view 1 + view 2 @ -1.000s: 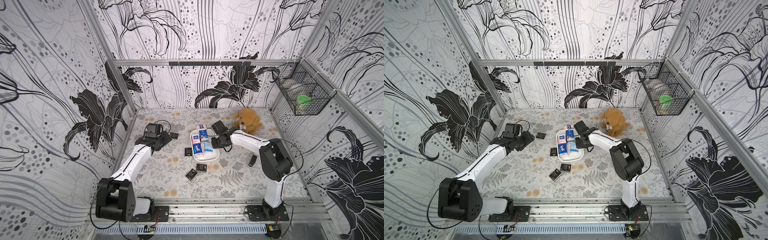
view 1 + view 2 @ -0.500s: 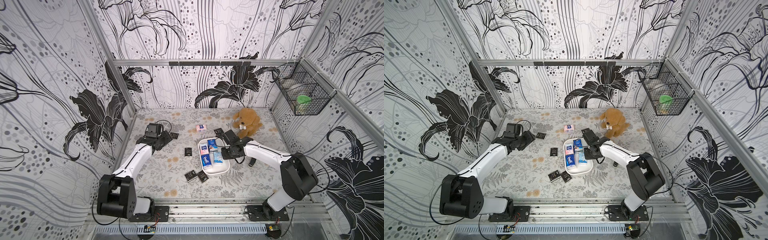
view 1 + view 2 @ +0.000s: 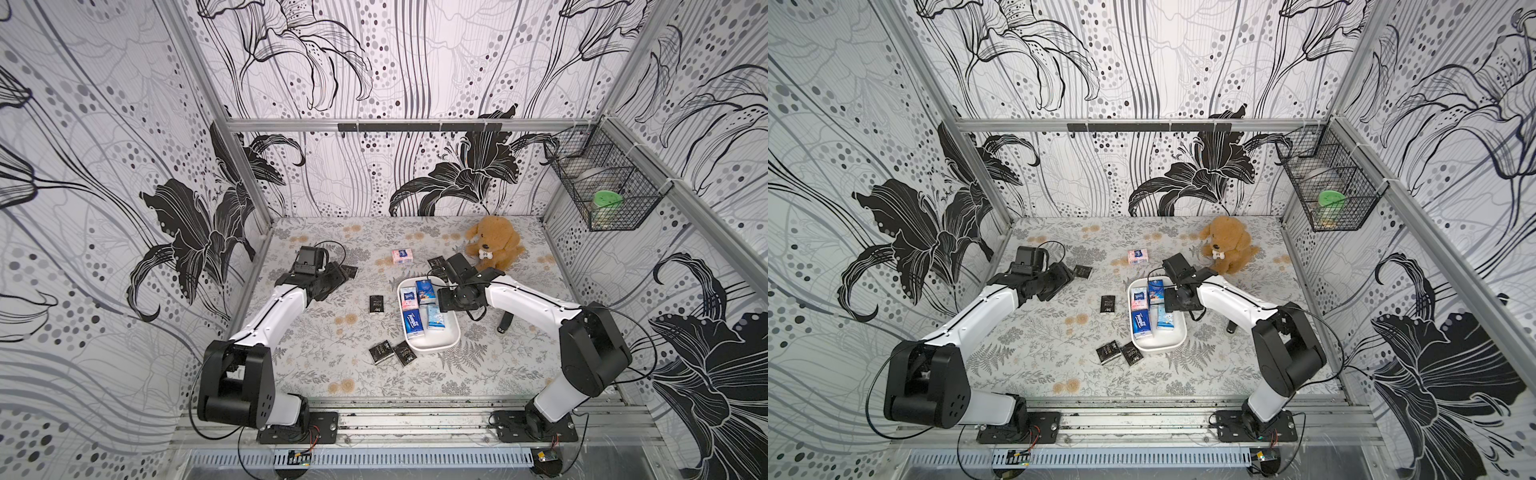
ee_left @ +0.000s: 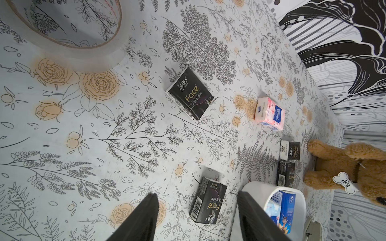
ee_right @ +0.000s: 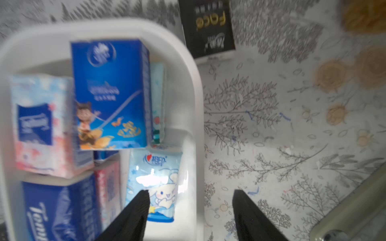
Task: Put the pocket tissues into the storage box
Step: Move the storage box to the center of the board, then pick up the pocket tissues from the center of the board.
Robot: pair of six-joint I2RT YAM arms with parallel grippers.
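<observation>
The box (image 3: 432,341) has slid toward the front (nudging a black packet (image 3: 405,354) along), and the right gripper (image 5: 190,192) has let go, its jaws now apart astride the rim.

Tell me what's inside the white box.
On top: a pink-white packet, a cartoon blue packet, a Tempo packet, a light blue packet. A teal packet and a reddish packet show only edges; the rest, and anything deeper in the box, is covered.

packets (image 3: 413,322) in storage box (image 3: 434,343), toy dog (image 3: 494,243) behind
</observation>
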